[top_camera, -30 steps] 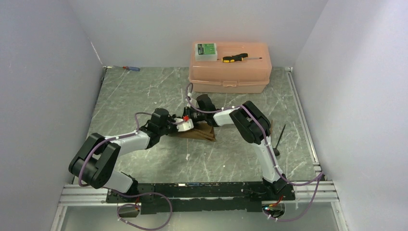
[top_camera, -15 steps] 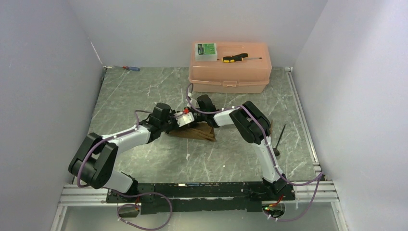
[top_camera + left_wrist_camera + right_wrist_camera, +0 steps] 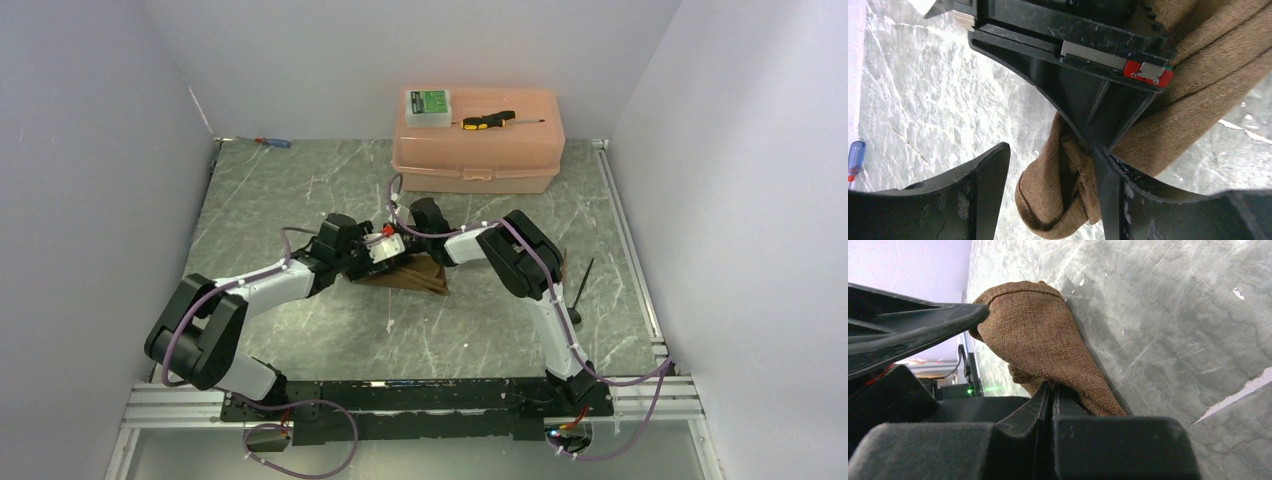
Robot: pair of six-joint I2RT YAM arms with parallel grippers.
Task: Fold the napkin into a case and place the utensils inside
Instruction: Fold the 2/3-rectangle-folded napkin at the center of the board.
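Napkin (image 3: 1048,350) bunched, end hidden in right gripper (image 3: 1051,389)

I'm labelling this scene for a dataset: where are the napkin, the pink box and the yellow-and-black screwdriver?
napkin (image 3: 1048,340), right wrist view, on its bunched fold.
pink box (image 3: 520,150), top external view, on its front wall.
yellow-and-black screwdriver (image 3: 486,121), top external view, on its handle.

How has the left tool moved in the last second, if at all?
Yes. In the top view the left tool, at the napkin's left end, has turned slightly.
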